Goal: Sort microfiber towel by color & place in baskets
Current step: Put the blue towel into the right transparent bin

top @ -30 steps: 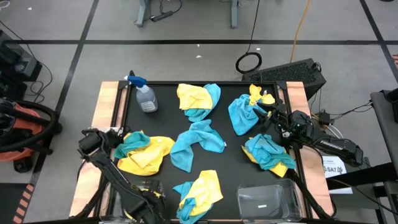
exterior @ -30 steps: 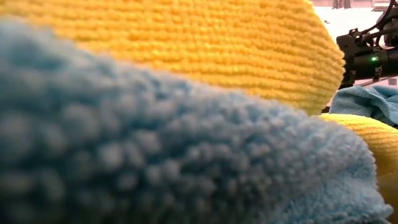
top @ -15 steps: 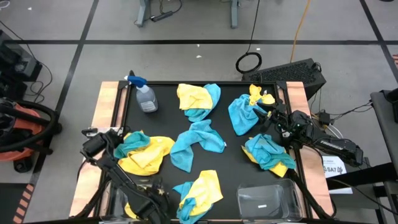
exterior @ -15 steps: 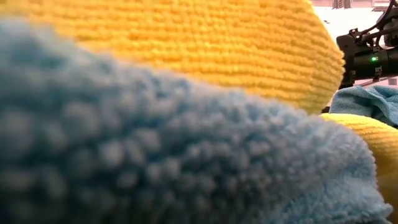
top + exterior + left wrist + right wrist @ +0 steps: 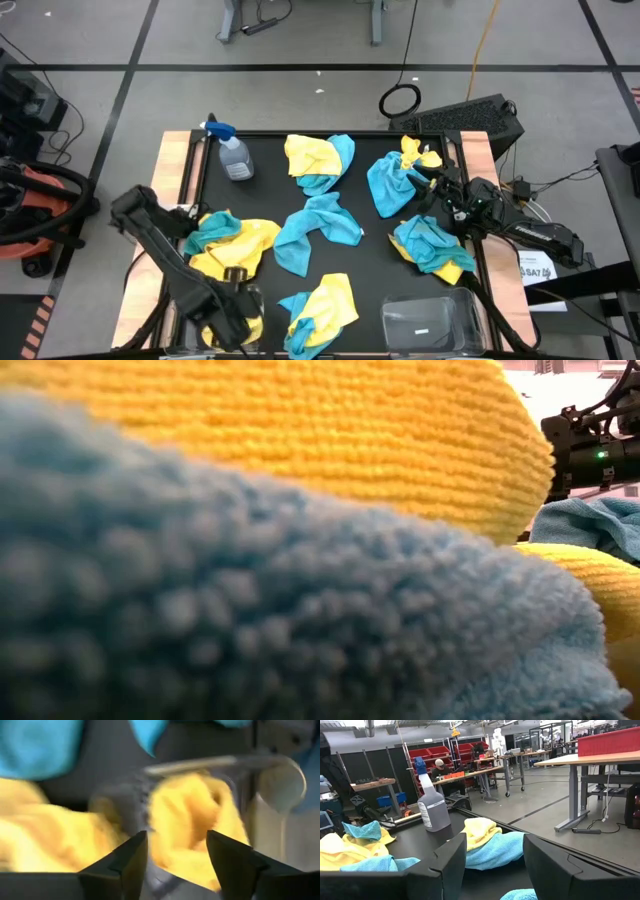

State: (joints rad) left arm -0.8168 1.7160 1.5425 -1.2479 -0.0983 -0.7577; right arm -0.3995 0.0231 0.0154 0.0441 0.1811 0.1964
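Observation:
My left gripper (image 5: 236, 290) (image 5: 176, 836) stands open over the near-left basket (image 5: 200, 762), most of which my left arm hides in the high view. A yellow microfiber towel (image 5: 190, 815) (image 5: 247, 325) lies in that basket just past the fingers. My right gripper (image 5: 432, 180) (image 5: 495, 842) waits open at the table's right, beside a blue and yellow pile (image 5: 395, 180), with nothing between its fingers. Several more mixed piles lie on the black table, among them a blue towel (image 5: 315, 230) in the middle. The second basket (image 5: 425, 322) stands near right. My left gripper stands open above the yellow towel in the basket, pointing down. The left wrist view is blurred, so I cannot tell whether the fingers touch the cloth.
A clear spray bottle (image 5: 235, 155) (image 5: 434, 805) with a blue trigger stands at the far left. A blue and yellow towel pile (image 5: 300, 560) fills the low view, with my right arm (image 5: 590, 455) behind it. Wooden strips run along both table sides.
My left arm has swung, its elbow going toward the table's left and far edges. More yellow cloth now shows in the near-left basket under its gripper. My right arm has kept still.

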